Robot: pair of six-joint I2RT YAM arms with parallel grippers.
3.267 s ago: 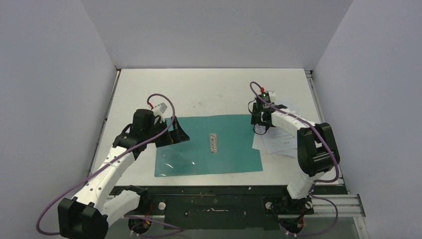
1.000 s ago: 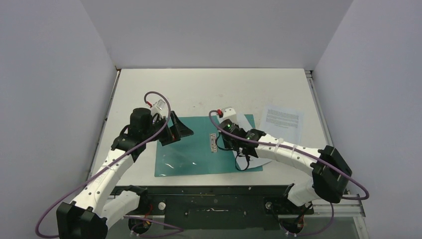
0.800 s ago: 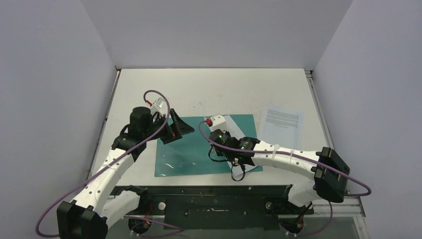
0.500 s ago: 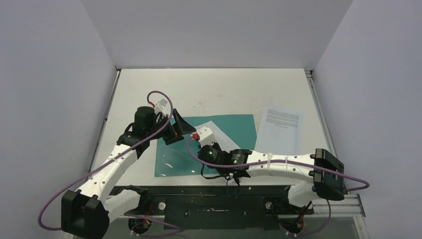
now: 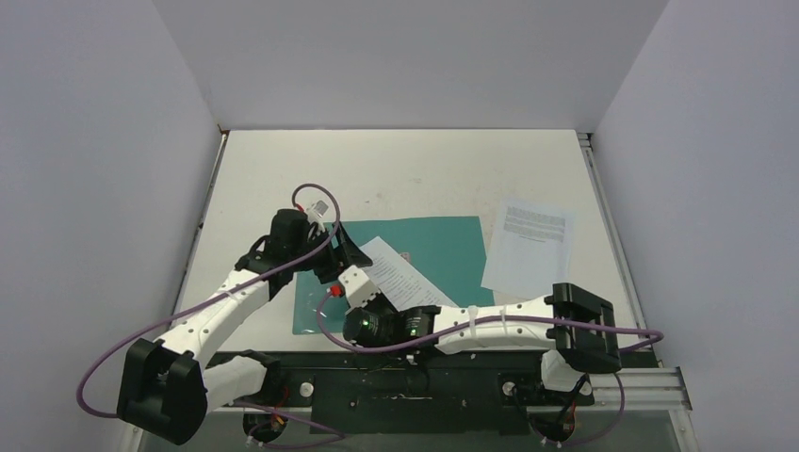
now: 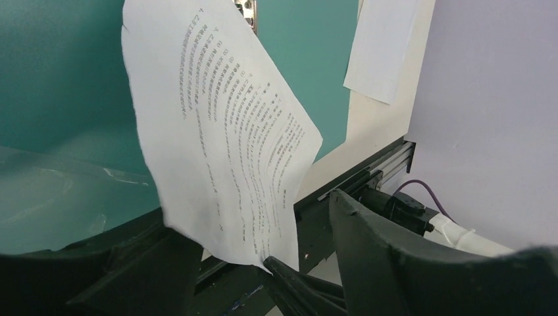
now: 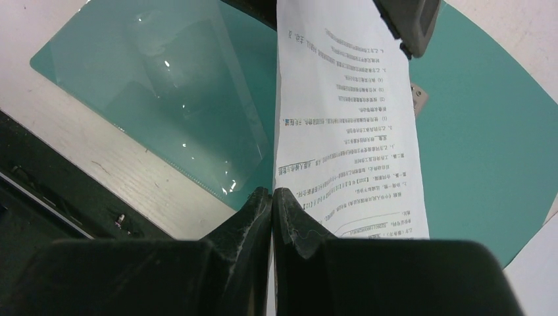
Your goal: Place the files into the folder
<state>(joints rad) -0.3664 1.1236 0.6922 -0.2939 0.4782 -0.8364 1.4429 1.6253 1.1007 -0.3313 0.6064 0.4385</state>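
The teal folder (image 5: 443, 250) lies open flat on the table. My right gripper (image 7: 272, 197) is shut on the near edge of one printed file sheet (image 5: 400, 278), holding it lifted and slanted over the folder's middle. My left gripper (image 6: 243, 230) is open, one finger on each side of that sheet's (image 6: 217, 131) far end, and neither finger presses it. In the left wrist view a right fingertip (image 6: 279, 266) pinches the sheet's corner. More files (image 5: 528, 247) lie on the table to the right of the folder.
A clear glossy pocket (image 7: 164, 85) covers the folder's left half. A small metal clip (image 7: 417, 99) sits on the folder's spine. The black base rail (image 5: 405, 377) runs along the near edge, right behind my right wrist. Grey walls close in both sides.
My right arm has swept left across the folder, carrying the sheet from the right to the middle. My left gripper has moved in around the sheet's far end and its jaws have narrowed.
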